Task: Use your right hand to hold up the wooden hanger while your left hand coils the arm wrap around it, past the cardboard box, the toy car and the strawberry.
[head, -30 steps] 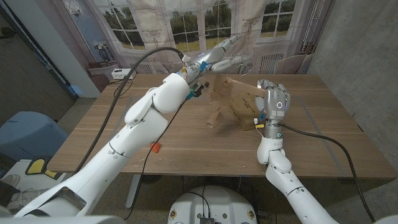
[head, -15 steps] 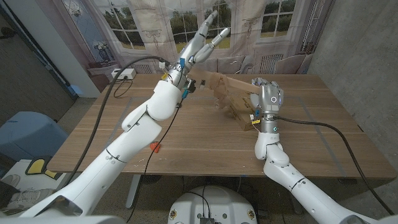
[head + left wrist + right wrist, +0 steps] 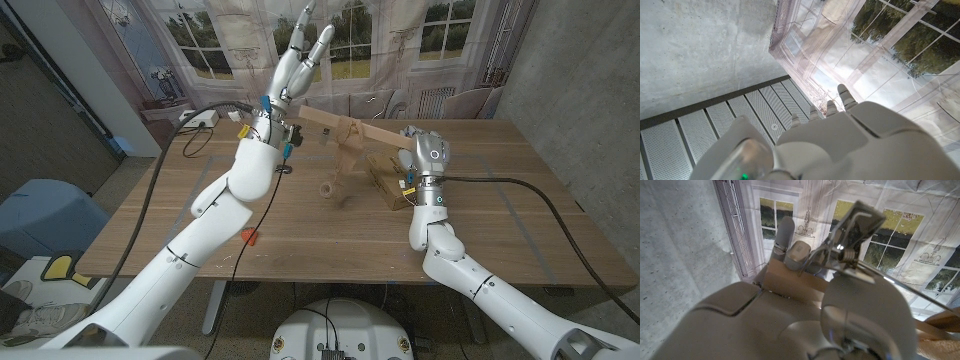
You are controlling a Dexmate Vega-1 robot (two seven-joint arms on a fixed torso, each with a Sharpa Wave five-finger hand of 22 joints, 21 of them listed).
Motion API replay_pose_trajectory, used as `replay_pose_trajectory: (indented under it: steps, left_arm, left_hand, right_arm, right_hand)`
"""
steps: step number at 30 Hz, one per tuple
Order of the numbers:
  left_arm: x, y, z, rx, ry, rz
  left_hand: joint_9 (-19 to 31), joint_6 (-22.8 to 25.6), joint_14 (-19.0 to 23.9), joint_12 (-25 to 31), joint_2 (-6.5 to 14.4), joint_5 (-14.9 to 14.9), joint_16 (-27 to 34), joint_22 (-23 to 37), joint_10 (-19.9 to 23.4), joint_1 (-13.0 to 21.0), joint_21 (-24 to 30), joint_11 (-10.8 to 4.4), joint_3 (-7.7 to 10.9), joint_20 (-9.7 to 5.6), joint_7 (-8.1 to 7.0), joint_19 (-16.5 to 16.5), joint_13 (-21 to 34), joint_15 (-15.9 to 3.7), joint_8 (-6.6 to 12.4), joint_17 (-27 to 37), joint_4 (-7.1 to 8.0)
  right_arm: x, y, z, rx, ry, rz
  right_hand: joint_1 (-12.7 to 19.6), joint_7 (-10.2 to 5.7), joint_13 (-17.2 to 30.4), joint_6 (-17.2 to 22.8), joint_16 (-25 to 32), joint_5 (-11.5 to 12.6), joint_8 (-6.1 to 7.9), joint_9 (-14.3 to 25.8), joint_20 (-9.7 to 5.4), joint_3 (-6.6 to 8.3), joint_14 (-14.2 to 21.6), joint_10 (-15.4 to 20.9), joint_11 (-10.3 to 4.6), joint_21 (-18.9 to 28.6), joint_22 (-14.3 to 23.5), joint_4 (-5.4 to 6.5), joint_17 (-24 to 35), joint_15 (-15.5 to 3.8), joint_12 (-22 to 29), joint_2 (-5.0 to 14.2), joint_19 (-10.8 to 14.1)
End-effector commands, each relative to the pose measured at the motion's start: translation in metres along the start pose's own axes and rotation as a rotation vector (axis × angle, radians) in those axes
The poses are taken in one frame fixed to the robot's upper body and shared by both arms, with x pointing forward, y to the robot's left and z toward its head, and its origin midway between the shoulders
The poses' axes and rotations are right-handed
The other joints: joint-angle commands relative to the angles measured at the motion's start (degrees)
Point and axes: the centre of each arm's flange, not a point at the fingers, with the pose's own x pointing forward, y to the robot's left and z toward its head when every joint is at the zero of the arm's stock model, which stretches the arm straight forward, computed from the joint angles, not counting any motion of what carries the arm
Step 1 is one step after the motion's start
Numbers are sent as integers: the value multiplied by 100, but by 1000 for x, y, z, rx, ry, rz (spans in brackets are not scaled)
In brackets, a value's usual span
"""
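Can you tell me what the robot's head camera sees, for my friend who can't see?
The right hand holds a wooden hanger up over the wooden table, while the left hand is raised high with fingers spread. A cardboard box sits under the hanger.

Cardboard box [image 3: 392, 183] blocks table under wooden hanger [image 3: 345, 127]; left half seemingly open.

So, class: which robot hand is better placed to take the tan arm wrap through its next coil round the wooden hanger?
Left. The left hand is raised, fingers spread, near the free end of the wooden hanger; the right hand grips the hanger's other end, tan arm wrap draped over it.
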Motion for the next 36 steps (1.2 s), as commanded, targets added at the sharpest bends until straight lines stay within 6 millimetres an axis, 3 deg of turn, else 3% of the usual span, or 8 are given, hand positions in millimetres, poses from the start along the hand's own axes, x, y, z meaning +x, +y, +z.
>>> replay_pose_trajectory:
  steps: [1, 9, 24, 36]
  left_arm:
    - [-9, 15, -10, -59, -47, 51]
    - [-8, 14, -14, -76, -44, 12]
    - [-7, 11, -17, -78, -41, -34]
    - [-7, 6, -13, -72, -52, -71]
  left_hand:
    - [1, 58, -568, 55, -4, 55, 60, 11, -378, -64, -13, -24, -14, -12, -27, -1213, -73, -77, 35, -29, 29]
    - [0, 97, -497, 61, -7, 71, 63, 9, -318, -78, -20, 22, -28, -19, -38, -1092, -168, -86, 31, -67, 28]
    - [-1, 113, -392, 49, -3, 90, 68, 8, -303, -71, -41, 84, -35, -13, -38, -962, -279, -94, 19, -97, 14]
    - [0, 106, -345, 38, -6, 100, 64, 8, -313, -59, -61, 138, -38, -7, -13, -897, -339, -95, 8, -108, -1]
  right_arm:
    - [11, 11, -9, 1, 49, 154]
    - [16, 16, -23, -41, 85, 220]
    - [18, 17, -53, -187, 127, 364]
    - [24, 25, -71, -257, 182, 502]
  right_hand:
    - [-2, 31, -8, 1, 17, 47, 37, 12, -780, 39, -64, -134, -57, 16, 23, 11, 249, -128, -39, 23, -56]
    - [-42, -1, 22, -136, 9, 77, 9, 17, -755, -7, -188, -274, 2, -4, 55, 35, 251, -120, -32, -40, -273]
    - [-117, -47, -62, -253, 3, 161, 12, 56, -728, -72, -377, -521, -39, -33, 10, 103, 249, -123, -127, -45, -468]
    - [-173, -93, -180, -334, -12, 246, -11, 35, -701, -139, -587, -634, 26, -90, -117, 136, 245, -117, -289, -70, -653]
